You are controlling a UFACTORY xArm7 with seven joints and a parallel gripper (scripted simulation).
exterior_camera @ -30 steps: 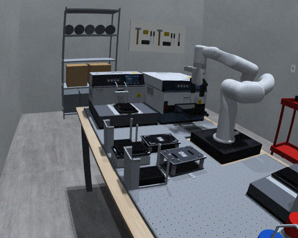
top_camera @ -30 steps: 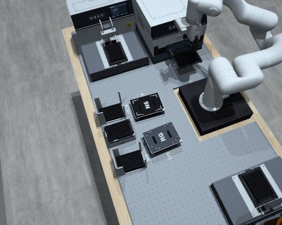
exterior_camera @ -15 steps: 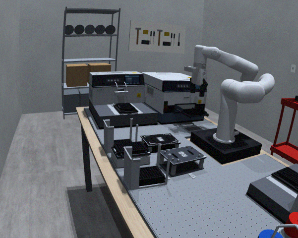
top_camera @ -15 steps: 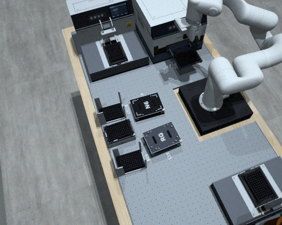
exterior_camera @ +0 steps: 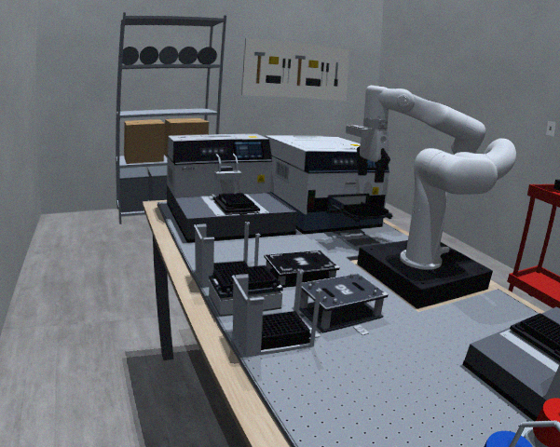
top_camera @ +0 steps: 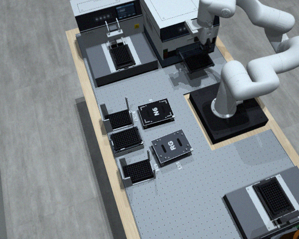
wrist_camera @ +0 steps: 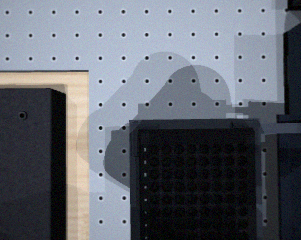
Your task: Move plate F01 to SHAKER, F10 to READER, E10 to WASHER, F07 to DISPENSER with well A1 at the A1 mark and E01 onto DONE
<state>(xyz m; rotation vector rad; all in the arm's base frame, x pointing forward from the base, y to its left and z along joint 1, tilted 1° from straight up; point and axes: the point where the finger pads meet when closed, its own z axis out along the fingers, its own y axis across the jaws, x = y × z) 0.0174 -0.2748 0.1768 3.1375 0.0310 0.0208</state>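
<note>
Fingers stand spread wide with nothing between them, hanging above the black plate on the tray of the right-hand instrument at the far end of the worktop. Seen from the wrist, that plate lies flat below.

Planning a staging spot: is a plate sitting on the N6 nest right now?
No, the N6 nest shows its bare labelled top, with no plate on it.
</note>
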